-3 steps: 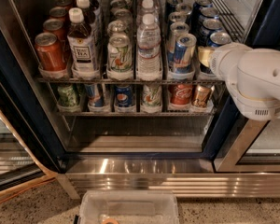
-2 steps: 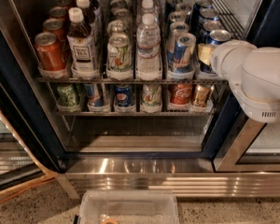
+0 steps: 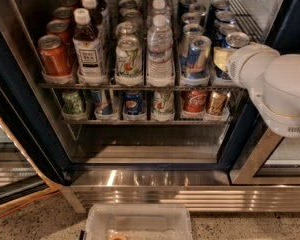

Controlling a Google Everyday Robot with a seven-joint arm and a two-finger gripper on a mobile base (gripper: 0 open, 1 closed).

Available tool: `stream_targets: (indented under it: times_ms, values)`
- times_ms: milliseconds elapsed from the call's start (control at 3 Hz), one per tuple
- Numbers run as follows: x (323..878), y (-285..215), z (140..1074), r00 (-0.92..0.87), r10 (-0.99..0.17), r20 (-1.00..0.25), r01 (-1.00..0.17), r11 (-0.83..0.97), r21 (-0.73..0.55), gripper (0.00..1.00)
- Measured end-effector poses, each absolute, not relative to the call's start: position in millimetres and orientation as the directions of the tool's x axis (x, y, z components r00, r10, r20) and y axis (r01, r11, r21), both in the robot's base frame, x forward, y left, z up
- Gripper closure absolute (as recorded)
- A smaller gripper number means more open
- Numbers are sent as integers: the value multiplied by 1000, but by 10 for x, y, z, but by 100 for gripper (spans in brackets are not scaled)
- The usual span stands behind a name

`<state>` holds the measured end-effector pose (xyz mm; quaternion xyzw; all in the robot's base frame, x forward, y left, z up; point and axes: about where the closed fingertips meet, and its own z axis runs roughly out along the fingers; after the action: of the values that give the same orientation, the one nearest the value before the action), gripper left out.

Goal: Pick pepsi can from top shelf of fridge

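Observation:
The fridge (image 3: 27, 134) stands open, with drinks in lanes on its wire racks. Dark blue pepsi cans fill the rightmost lane of the top shelf (image 3: 140, 86). The front pepsi can (image 3: 236, 40) shows its silver lid and part of its blue side. My gripper (image 3: 221, 59) is at the end of the white arm (image 3: 280, 84), which reaches in from the right. It sits right at the front pepsi can's lower left side and covers much of the can's body. The arm hides most of the gripper.
Left of the pepsi lane stand a slim silver-and-blue can (image 3: 196, 56), a water bottle (image 3: 160, 49), a green-white can (image 3: 128, 56), a tea bottle (image 3: 88, 46) and a red cola can (image 3: 54, 55). The lower rack (image 3: 145, 121) holds more cans. A clear bin (image 3: 140, 223) lies on the floor.

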<state>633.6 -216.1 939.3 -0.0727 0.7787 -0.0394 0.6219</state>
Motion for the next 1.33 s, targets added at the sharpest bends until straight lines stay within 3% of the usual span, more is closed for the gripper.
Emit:
stream_targets:
  times_ms: [333,1333]
  values:
    - [6243,-2109,9492,-198,-163,-967,-71,986,-151,100]
    - [4505,-1245,10467,69,-240,-968,-131,960,-247,100]
